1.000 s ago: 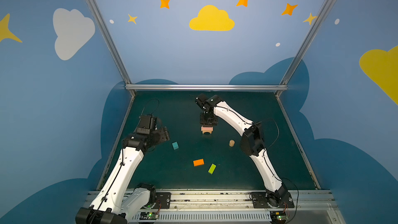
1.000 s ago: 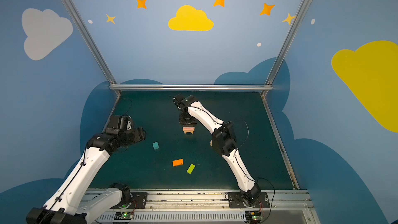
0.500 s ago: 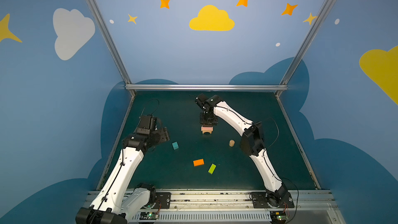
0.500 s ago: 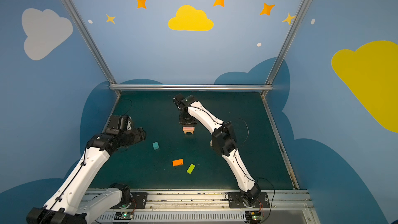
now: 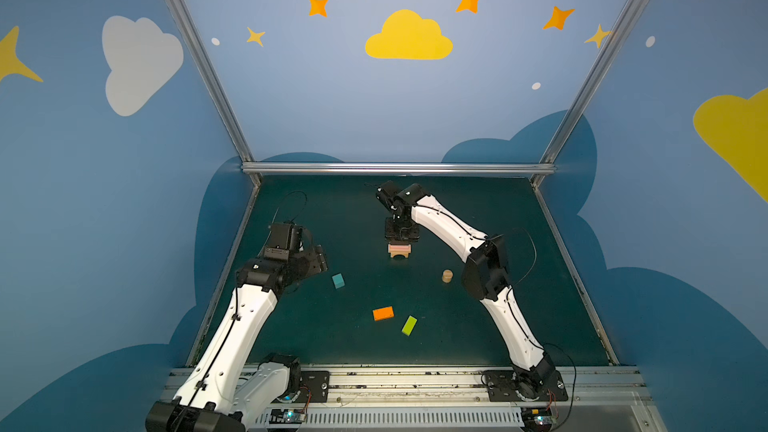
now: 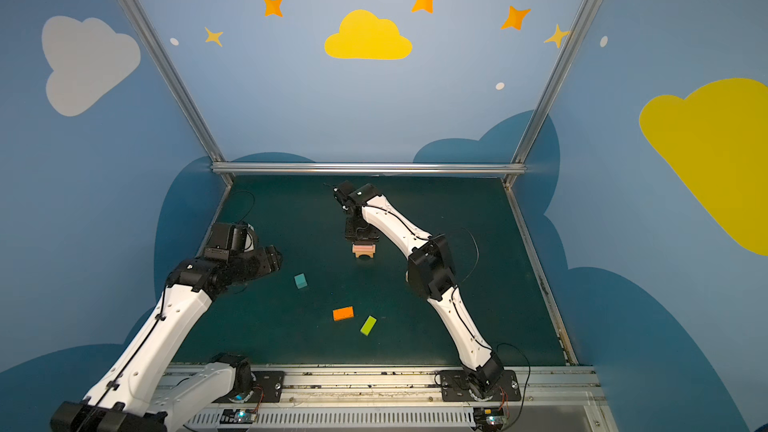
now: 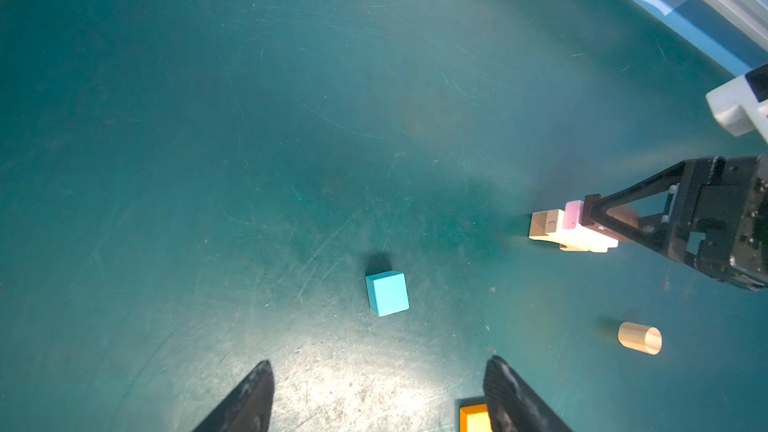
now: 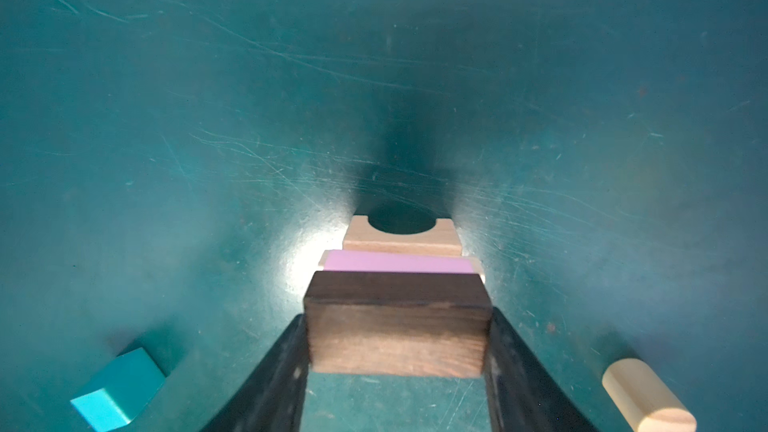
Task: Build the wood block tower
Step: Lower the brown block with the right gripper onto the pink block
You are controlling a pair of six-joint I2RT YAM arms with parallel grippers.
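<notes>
The brown brick (image 8: pixel 397 317) is clamped by the right gripper (image 5: pixel 401 242) at mid-frame; the left gripper (image 5: pixel 321 258), left of centre, is spread open.

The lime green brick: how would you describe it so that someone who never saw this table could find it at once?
On the dark green table, look near the middle of its front edge. Two bricks lie there, apart: the lime green brick is right of the orange brick. It alone is yellow-green, and it lies slanted.

Robot lab cell: alu frame (image 5: pixel 395 168), cloud-print walls (image 5: pixel 332 110)
</notes>
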